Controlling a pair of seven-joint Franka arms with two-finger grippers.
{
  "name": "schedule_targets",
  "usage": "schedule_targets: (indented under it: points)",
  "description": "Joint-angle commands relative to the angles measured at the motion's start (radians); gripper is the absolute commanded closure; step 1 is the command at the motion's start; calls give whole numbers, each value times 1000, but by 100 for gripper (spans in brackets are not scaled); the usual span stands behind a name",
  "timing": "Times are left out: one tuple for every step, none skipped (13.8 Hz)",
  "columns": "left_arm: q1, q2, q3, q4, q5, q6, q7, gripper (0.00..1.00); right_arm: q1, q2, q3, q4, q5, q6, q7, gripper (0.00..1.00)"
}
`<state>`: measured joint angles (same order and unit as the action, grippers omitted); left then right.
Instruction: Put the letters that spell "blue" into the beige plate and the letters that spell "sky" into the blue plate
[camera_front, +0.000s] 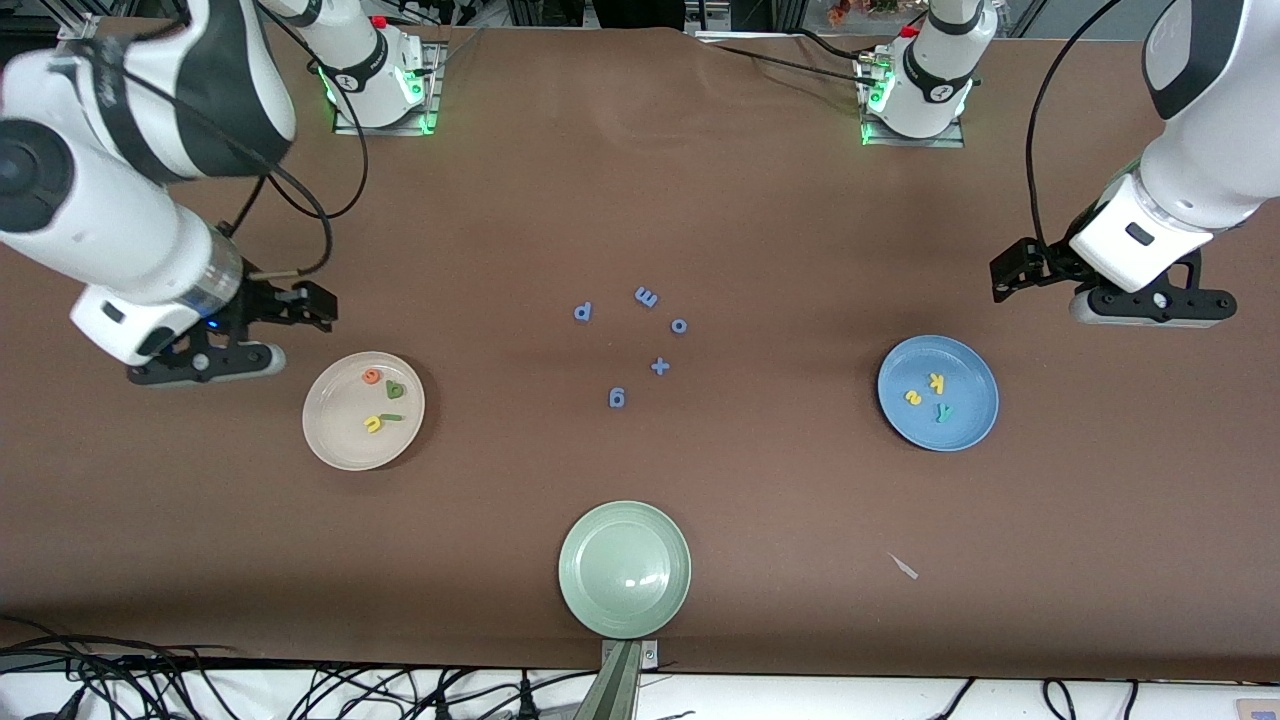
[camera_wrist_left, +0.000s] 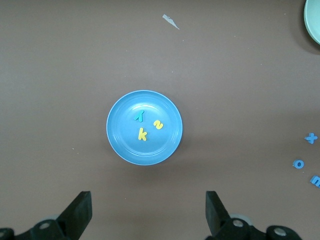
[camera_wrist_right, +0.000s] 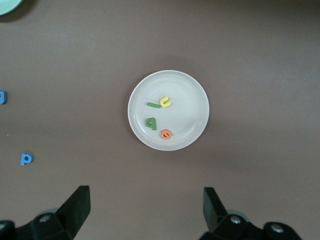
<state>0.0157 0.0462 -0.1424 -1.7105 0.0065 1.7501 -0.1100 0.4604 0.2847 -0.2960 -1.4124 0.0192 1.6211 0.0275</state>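
A brown, matte desk (camera_front: 640, 200) fills nearly the whole scene, with a white edge strung with black cables along the side nearest the front camera. The two white arm bases are bolted at the edge farthest from that camera, green lights glowing at their feet.

Taking the pale green round plate (camera_front: 624, 569) as the landmark: it sits empty at the desk's camera-side edge, midway between the two arm ends. The round cream beige plate (camera_front: 363, 410) lies farther from the camera than it, toward the right arm's end. The round medium-blue plate (camera_front: 938, 392) lies likewise farther, toward the left arm's end.

The right claw (camera_wrist_right: 145, 212) hangs over bare desk just beside the beige plate, fingers spread wide and holding nothing. The left claw (camera_wrist_left: 149, 212) hangs over bare desk beside the blue plate, also spread and empty.

Five small blue foam letters (camera_front: 640, 340) are scattered farther from the camera than the green plate, between the other two plates.

In the beige plate lie the dark green b (camera_wrist_right: 151, 122), green bar l (camera_wrist_right: 153, 105), yellow u (camera_wrist_right: 165, 102) and orange e (camera_wrist_right: 166, 134). In the blue plate lie the yellow s (camera_wrist_left: 158, 124), yellow k (camera_wrist_left: 143, 134) and teal y (camera_wrist_left: 139, 116).

A tiny pale scrap (camera_front: 903, 566) lies on the desk toward the left arm's end from the green plate.
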Motion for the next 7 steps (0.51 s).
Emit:
schedule_targets:
  points:
    - [-2, 11, 1, 28, 29, -24, 6, 0, -151, -51, 111, 17, -4, -33, -14, 0]
    - [0, 11, 1, 28, 29, -24, 6, 0, -248, -74, 205, 15, -4, -53, -12, 0]
    - [0, 11, 1, 28, 29, -27, 6, 0, -320, -99, 269, 4, -2, -61, -12, 0]
    - [0, 11, 1, 28, 29, -27, 6, 0, -333, -126, 278, -19, -2, -63, -11, 0]
    - [0, 12, 1, 29, 29, -27, 6, 0, -339, -159, 278, -52, -1, -64, -6, 0]
    - [0, 11, 1, 29, 29, -27, 7, 0, -342, -185, 278, -84, 5, -66, -6, 0]
    - [0, 11, 1, 29, 29, -27, 7, 0, -344, -191, 278, -95, 5, -69, -6, 0]
